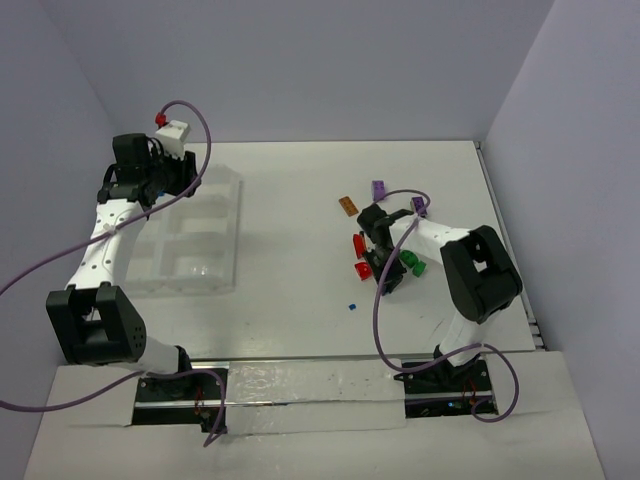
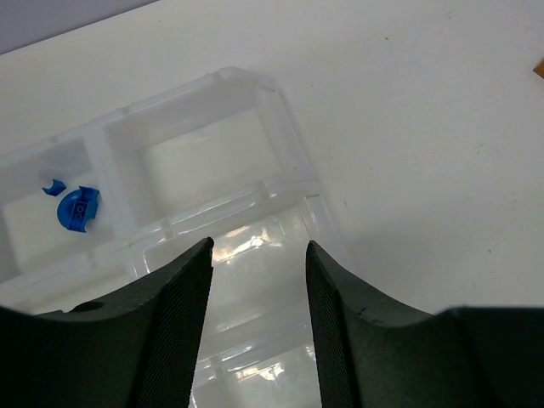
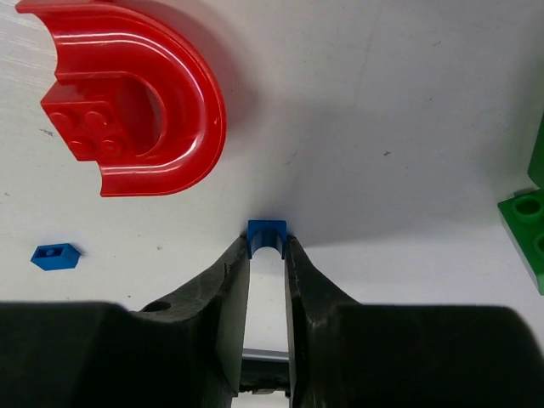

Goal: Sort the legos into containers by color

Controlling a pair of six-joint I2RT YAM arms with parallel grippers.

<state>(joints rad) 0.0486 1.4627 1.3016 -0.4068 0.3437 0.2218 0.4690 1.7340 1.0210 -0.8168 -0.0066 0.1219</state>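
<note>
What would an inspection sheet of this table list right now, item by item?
Surface: white table, plain.
Job's things: clear tray holds two blue pieces in one compartment. A red arch, green brick, small blue brick, orange piece and purple pieces lie loose on the table.
Clutter: nothing seen.
Grippers: left gripper jaws apart, empty, above the tray. Right gripper jaws pinching a tiny blue piece at table level.
Cables: purple cables loop off both arms.
Surroundings: plain walls on three sides.
</note>
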